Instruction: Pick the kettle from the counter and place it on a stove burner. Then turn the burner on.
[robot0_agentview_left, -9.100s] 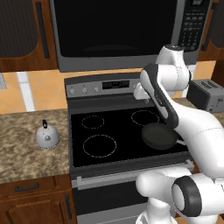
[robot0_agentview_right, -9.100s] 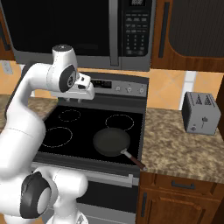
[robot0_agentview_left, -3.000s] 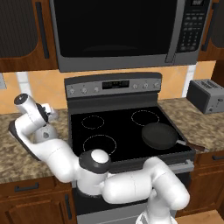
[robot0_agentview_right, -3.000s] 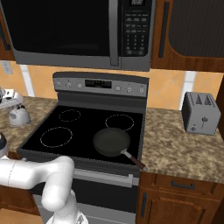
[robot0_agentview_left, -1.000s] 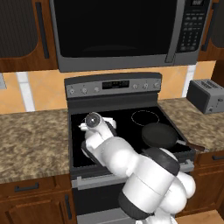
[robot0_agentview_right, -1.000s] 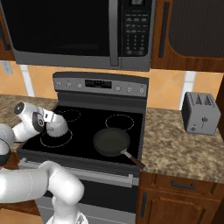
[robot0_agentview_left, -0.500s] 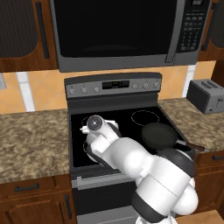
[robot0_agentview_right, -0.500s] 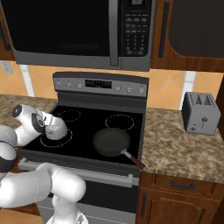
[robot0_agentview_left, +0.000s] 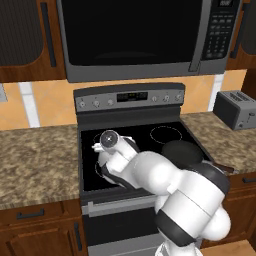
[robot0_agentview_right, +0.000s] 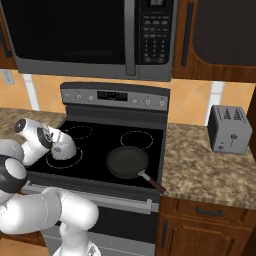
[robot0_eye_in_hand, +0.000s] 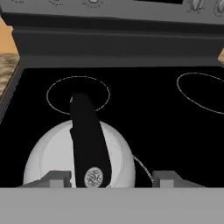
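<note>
A: One kettle (robot0_eye_in_hand: 78, 153) — a squat, smooth silvery dome with a flat black arched handle running over its top and a small round emblem near the front end.

B: Where does it sit?

A: On the glossy black cooktop (robot0_eye_in_hand: 144, 113), at the front left. A thin white arc of the burner (robot0_agentview_right: 64, 159) curves out from under its edge, so it stands on that ring. A smaller ring lies just behind it.

B: And the gripper (robot0_eye_in_hand: 107, 179)?

A: Right over the kettle. Its two grey fingers (robot0_eye_in_hand: 162, 178) stand apart, one on each side of the handle, and neither touches it — the jaws are open, holding nothing.

B: Anything else on the glass?

A: A flat, round black pan (robot0_agentview_right: 128, 161), matte, with a thin handle pointing toward the front right corner, well apart from the kettle. The counter (robot0_agentview_left: 35, 157) beside the stove is speckled brown granite, and a boxy grey toaster (robot0_agentview_right: 229, 129) stands on the right stretch.
</note>
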